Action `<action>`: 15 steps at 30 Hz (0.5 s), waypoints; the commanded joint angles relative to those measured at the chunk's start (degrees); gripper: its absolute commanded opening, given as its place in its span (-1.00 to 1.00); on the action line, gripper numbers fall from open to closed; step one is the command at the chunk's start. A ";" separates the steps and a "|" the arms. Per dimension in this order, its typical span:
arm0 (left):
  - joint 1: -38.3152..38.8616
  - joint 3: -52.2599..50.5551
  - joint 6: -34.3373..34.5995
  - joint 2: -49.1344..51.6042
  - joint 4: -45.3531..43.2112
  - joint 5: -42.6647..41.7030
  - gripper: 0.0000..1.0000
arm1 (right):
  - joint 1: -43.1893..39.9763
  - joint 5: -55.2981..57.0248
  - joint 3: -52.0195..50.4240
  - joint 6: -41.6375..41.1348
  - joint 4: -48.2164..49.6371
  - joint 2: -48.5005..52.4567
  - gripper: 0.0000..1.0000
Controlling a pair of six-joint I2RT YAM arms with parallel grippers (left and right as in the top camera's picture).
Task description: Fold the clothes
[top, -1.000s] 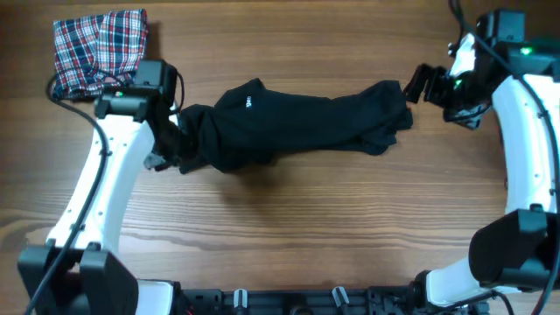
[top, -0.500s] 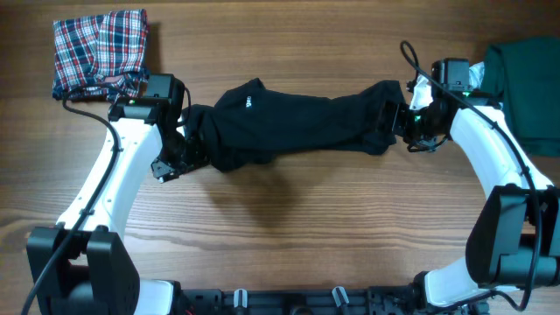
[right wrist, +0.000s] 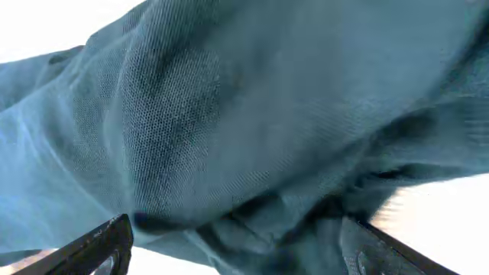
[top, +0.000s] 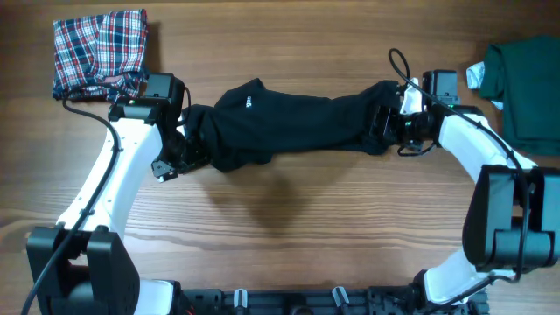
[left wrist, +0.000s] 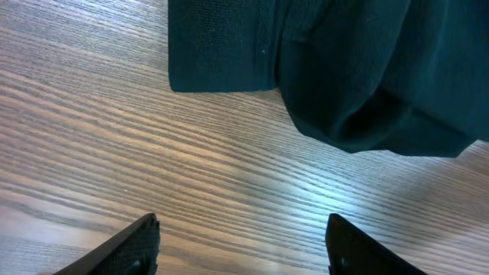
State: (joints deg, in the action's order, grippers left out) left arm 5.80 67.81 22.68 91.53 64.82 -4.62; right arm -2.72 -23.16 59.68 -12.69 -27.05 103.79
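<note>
Judged barely begun: the shirt (top: 297, 122) lies bunched, unfolded, across the counter (top: 289, 227) centre, plaid garment (top: 99, 51) folded at 10 o'clock, green garment (top: 525, 92) at 3 o'clock; left end effector (left wrist: 241, 233) open, empty, beside the shirt's 9 o'clock end, right end effector (right wrist: 237, 244) open against its 3 o'clock end.

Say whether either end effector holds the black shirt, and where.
Nothing is clearly held. The left end effector is open, short of the black shirt. The right end effector stands open around its right end, not clamped.
</note>
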 commanded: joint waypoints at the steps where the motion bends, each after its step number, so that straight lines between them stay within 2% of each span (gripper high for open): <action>1: -0.42 -0.37 0.48 0.22 -0.31 -0.70 0.39 | 1.68 -2.86 -0.20 0.59 2.05 2.43 0.72; 8: -0.42 -0.37 0.48 0.22 -0.33 -0.70 0.40 | 4.66 -2.84 -0.17 -0.92 5.88 2.62 0.71; 10: -0.42 -0.37 0.48 0.22 -0.35 -0.70 0.40 | 4.81 -2.82 -0.20 -0.87 6.08 2.62 0.55; 11: -0.42 -0.37 0.48 0.22 -0.33 -0.70 0.40 | 4.81 -2.80 -0.17 -0.81 6.10 2.62 0.42; 13: -0.42 -0.37 0.48 0.22 -0.33 -0.70 0.40 | 4.79 -2.32 -0.17 -1.03 6.08 2.62 -0.48; 14: -0.42 -0.37 0.48 0.22 -0.31 -0.70 0.40 | 4.74 -2.32 -0.17 -1.11 6.08 2.62 -0.65; 15: -0.42 -0.37 0.48 0.22 -0.31 -0.70 0.40 | 4.74 -2.10 -0.17 -1.84 6.12 2.60 -0.67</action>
State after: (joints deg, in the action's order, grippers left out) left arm 5.80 67.81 22.68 91.53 64.60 -4.62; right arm 1.63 -24.43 59.64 -13.91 -21.32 104.95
